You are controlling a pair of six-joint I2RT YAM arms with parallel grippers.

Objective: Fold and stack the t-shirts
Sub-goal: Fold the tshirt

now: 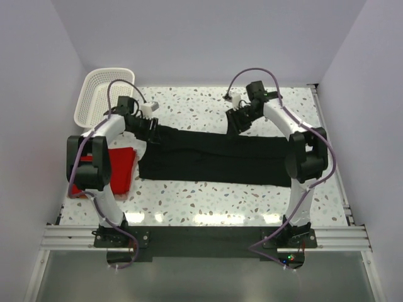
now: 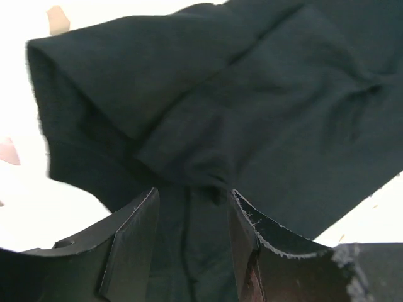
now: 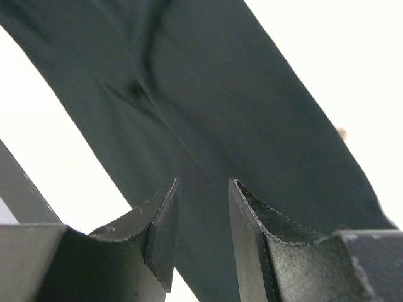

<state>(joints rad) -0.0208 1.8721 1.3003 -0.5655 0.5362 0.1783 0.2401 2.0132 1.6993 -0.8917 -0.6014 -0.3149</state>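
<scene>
Where it lies across the middle of the white speckled table (image 1: pixel 189 104), the plain black cloth t-shirt (image 1: pixel 214 157) is drawn out into a long, low band running left to right, creased along its length, with a short sleeve folded over near its left end. The left gripper (image 2: pixel 193 196) sits at the band's far left corner. Its two dark fingers (image 2: pixel 135 245) stand about half open, and the black cloth lies unpinched below them. The right gripper (image 3: pixel 203 185) is over the band's far edge, right of the middle. Its fingers (image 3: pixel 160 233) are part open above the black cloth, so it too holds nothing. The bright red cloth t-shirt (image 1: pixel 124 165) lies as a flat patch at the table's left edge, partly under the left arm and just beside the black one's left end. A white plastic lattice basket (image 1: pixel 94 88) sits at the far left corner. Bare table shows along the far side between the grippers, and a strip runs along the near edge.
</scene>
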